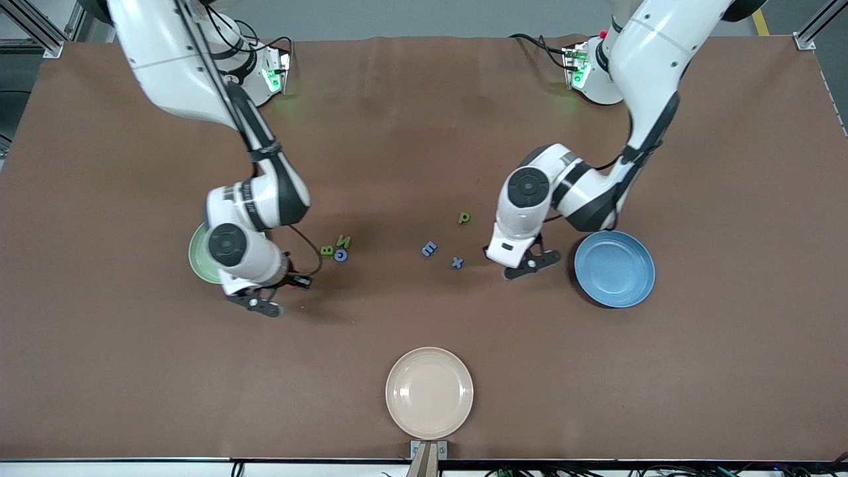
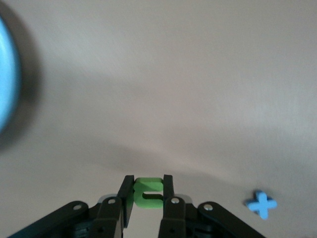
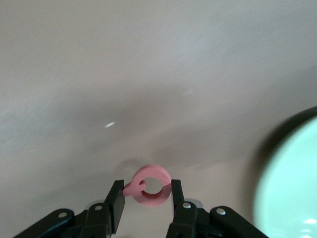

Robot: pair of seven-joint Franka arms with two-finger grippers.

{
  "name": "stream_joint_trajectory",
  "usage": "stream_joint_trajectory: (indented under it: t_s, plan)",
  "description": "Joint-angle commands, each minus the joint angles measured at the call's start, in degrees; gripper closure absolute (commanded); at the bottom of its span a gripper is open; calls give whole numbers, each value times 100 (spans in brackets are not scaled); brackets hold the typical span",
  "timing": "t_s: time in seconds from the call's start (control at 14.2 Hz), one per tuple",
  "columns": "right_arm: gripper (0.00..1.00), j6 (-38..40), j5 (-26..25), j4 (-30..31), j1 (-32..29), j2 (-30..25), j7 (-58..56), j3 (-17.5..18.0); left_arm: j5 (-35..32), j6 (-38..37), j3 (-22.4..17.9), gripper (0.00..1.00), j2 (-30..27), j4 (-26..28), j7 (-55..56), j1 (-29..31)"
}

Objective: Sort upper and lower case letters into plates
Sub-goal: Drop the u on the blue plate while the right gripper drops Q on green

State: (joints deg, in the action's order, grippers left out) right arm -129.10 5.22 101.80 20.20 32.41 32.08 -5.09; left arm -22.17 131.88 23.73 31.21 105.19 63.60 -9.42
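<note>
My left gripper [image 1: 532, 264] is over the table between a blue x [image 1: 457, 262] and the blue plate [image 1: 614, 268]. In the left wrist view this gripper [image 2: 147, 180] is shut on a green letter [image 2: 146, 194]. The blue x [image 2: 261, 204] and the blue plate's rim [image 2: 7, 94] show there too. My right gripper [image 1: 260, 304] is over the table beside the pale green plate [image 1: 197, 256], which the arm partly hides. In the right wrist view it [image 3: 147, 184] is shut on a pink ring-shaped letter with a tail [image 3: 148, 199], next to the green plate [image 3: 292, 188].
Loose letters lie mid-table: green p [image 1: 464, 217], blue m [image 1: 429, 248], green N [image 1: 344, 241], green B [image 1: 326, 250], a blue round letter [image 1: 340, 256]. A cream-beige plate [image 1: 429, 392] sits at the table edge nearest the front camera.
</note>
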Motion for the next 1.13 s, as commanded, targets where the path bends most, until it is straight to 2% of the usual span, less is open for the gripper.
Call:
stream_joint_trajectory:
  t_s: [0.0, 0.14, 0.28, 0.49, 0.63, 0.84, 0.91, 0.98, 1.05]
  plan:
    - [98, 52, -57, 882, -550, -848, -778, 96, -86, -57, 306, 81, -544, 501, -740, 824]
    - [98, -140, -57, 1550, -893, -1323, -1315, 96, -77, -57, 596, 81, -738, 791, -1417, 1536]
    - [98, -744, -57, 2350, -1183, -1649, -1878, 96, -77, -57, 790, 81, -800, 976, -2129, 2195]
    - [98, -1439, -57, 3054, -1562, -1677, -2302, 104, -86, -48, 800, 81, -809, 1223, -2974, 2795]
    - [97, -1749, -57, 3346, -1616, -1616, -2302, 113, -112, 13, 791, 81, -748, 1372, -3388, 3076]
    - [93, -1724, -39, 3400, -1537, -1536, -2276, 131, -138, 119, 774, 81, -547, 1399, -3609, 3192]
    - [80, -1663, -39, 3391, -1493, -1528, -2285, 131, -269, 119, 773, 81, -485, 1417, -3609, 3209]
    - [46, -1592, -39, 3382, -1493, -1528, -2293, 131, -392, 119, 773, 80, -441, 1460, -3609, 3288]
    - [0, -1566, -39, 3373, -1484, -1536, -2285, 131, -498, 162, 773, 80, -379, 1469, -3609, 3341]
